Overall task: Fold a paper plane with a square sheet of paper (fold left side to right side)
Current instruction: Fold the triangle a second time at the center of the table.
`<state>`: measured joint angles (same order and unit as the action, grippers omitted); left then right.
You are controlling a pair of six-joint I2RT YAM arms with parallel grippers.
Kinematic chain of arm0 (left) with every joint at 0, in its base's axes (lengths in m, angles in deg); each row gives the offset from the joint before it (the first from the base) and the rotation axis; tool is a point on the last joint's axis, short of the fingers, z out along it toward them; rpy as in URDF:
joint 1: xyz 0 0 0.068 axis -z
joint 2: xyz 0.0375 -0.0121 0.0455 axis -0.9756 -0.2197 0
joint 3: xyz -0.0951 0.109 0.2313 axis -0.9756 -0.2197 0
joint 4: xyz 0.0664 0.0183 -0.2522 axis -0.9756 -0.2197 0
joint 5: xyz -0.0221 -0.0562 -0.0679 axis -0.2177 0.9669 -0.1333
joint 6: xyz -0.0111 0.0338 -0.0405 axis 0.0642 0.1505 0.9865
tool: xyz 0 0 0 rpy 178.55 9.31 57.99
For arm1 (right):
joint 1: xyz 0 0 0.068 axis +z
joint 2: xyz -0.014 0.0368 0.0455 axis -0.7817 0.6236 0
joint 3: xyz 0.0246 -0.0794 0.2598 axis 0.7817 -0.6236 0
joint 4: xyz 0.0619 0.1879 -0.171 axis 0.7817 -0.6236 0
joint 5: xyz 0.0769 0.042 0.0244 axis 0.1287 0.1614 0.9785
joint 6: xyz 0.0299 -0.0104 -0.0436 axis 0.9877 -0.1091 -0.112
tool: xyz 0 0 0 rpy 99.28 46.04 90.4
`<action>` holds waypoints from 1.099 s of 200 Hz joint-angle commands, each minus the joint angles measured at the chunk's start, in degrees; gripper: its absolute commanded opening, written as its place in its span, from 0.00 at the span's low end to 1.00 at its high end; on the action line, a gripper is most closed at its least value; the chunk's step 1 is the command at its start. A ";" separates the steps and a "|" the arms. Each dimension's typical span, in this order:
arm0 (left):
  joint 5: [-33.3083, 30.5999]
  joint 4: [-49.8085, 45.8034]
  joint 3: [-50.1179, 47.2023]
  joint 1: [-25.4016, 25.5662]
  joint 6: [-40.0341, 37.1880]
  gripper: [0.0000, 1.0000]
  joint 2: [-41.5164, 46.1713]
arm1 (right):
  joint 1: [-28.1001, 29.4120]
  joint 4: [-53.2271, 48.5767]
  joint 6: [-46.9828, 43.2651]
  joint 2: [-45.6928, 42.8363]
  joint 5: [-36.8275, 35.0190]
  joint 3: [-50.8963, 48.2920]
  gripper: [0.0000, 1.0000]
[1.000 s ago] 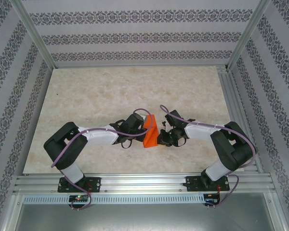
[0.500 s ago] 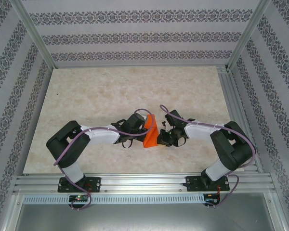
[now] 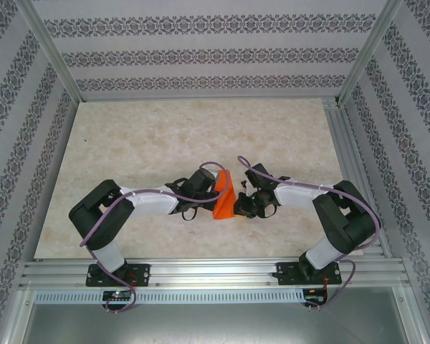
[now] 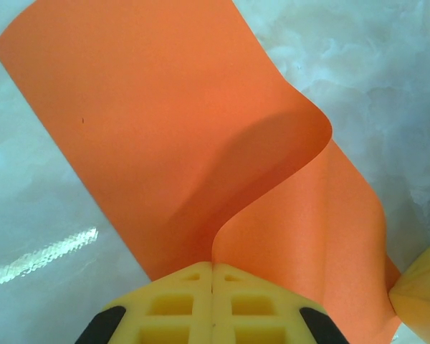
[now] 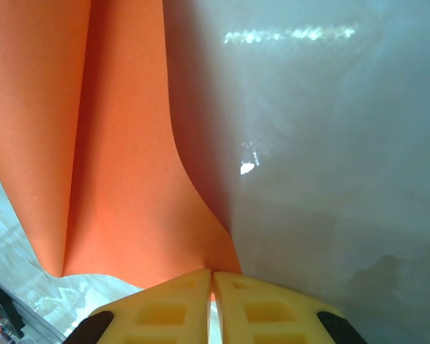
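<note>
Two claws are meeting low over the tabletop, toward its near edge, and both are pinching the square sheet of paper between them. The left claw is clenched tight on one edge of the orange sheet, its yellow fingers pressing together with the paper coming out of the seam. From that wrist view the sheet is curling up and over in a soft, uncreased bend, with a second layer lying beneath it. The right claw is likewise gripping an edge or corner of the sheet from the other side, and the paper is running away from it in a long, shallow trough. From above, the sheet is standing off the tabletop as a slanted orange wedge rather than lying flat. I am judging that the left-to-right fold is under way, with one side being carried over the other and no sharp crease showing yet. The next move, as I am reading it, is calling for bringing the edges into line, laying the loop down flat and pressing along the bend without letting the thin sheet slip or skew.
</note>
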<state>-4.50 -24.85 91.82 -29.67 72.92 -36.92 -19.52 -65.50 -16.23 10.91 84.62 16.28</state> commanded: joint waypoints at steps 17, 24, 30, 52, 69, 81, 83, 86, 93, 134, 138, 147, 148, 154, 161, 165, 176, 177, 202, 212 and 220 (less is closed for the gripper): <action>-0.09 0.11 -0.65 -0.62 -0.57 0.00 -0.89 | 1.15 -2.76 -1.29 2.63 -4.17 -0.79 0.13; -0.20 0.05 -0.71 -0.62 -0.58 0.00 -0.79 | 1.14 -2.84 -1.29 2.56 -4.17 -0.79 0.13; -0.25 -0.01 -0.85 -0.59 -0.58 0.00 -0.82 | 1.15 -2.76 -1.29 2.54 -4.22 -0.84 0.13; -0.38 -0.12 -1.27 -0.62 -0.60 0.00 -0.68 | 1.13 -2.76 -1.30 2.62 -4.22 -0.88 0.13; -0.05 0.05 -1.55 -0.62 -0.41 0.00 -0.81 | 1.15 -2.76 -1.29 2.78 -4.22 -0.79 0.13; -0.03 0.35 -1.79 -0.62 -0.19 0.00 -0.86 | 1.23 -2.76 -1.29 2.94 -4.18 -0.70 0.13; -0.03 0.38 -1.88 -0.62 -0.16 0.00 -0.86 | 1.23 -2.76 -1.29 2.90 -4.17 -0.70 0.13; 0.04 0.48 -1.90 -0.62 -0.10 0.00 -0.86 | 1.23 -2.74 -1.29 2.80 -4.10 -0.70 0.13; 0.12 0.61 -1.99 -0.66 -0.08 0.00 -0.85 | 1.23 -2.76 -1.29 2.80 -4.21 -0.70 0.13; 0.65 1.01 -1.03 -0.62 -0.41 0.00 -1.89 | 1.28 -2.75 -1.26 2.75 -4.17 -0.70 0.13; 0.72 1.07 -0.95 -0.62 -0.41 0.00 -1.98 | 1.28 -2.71 -1.28 2.82 -4.18 -0.72 0.13; 0.83 1.18 -0.85 -0.62 -0.45 0.00 -2.08 | 1.30 -2.63 -1.29 2.76 -4.18 -0.79 0.13; 0.84 1.22 -0.85 -0.62 -0.43 0.00 -2.08 | 1.31 -2.60 -1.29 2.73 -4.18 -0.79 0.13; 1.00 1.59 -0.85 -0.62 -0.41 0.00 -2.10 | 1.32 -2.66 -1.29 2.85 -4.18 -0.81 0.13; 1.27 1.80 -0.87 -0.61 -0.41 0.01 -2.01 | 1.32 -2.67 -1.29 2.79 -4.25 -0.79 0.13; 1.33 1.88 -0.85 -0.62 -0.42 0.00 -2.00 | 1.32 -2.67 -1.29 2.72 -4.26 -0.79 0.13; 1.64 2.51 -1.08 -0.62 -0.33 0.01 -1.83 | 1.32 -2.66 -1.29 2.80 -4.19 -0.79 0.13; 1.68 2.55 -1.10 -0.62 -0.33 0.01 -1.83 | 1.28 -2.67 -1.29 2.88 -4.22 -0.79 0.13; 2.50 4.00 -1.55 -0.62 0.01 0.01 -1.26 | 1.32 -2.55 -1.29 2.98 -4.17 -0.79 0.13; 2.70 4.36 -1.63 -0.62 0.03 0.01 -0.92 | 1.26 -2.58 -1.29 3.06 -4.18 -0.79 0.13; 2.78 4.63 -1.75 -0.62 0.11 0.01 -0.63 | 1.29 -2.54 -1.28 3.06 -4.17 -0.79 0.13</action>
<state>-2.95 -23.43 90.49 -29.67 72.96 -37.82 -19.52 -65.54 -16.25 11.11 84.64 16.41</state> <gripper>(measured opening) 0.066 0.131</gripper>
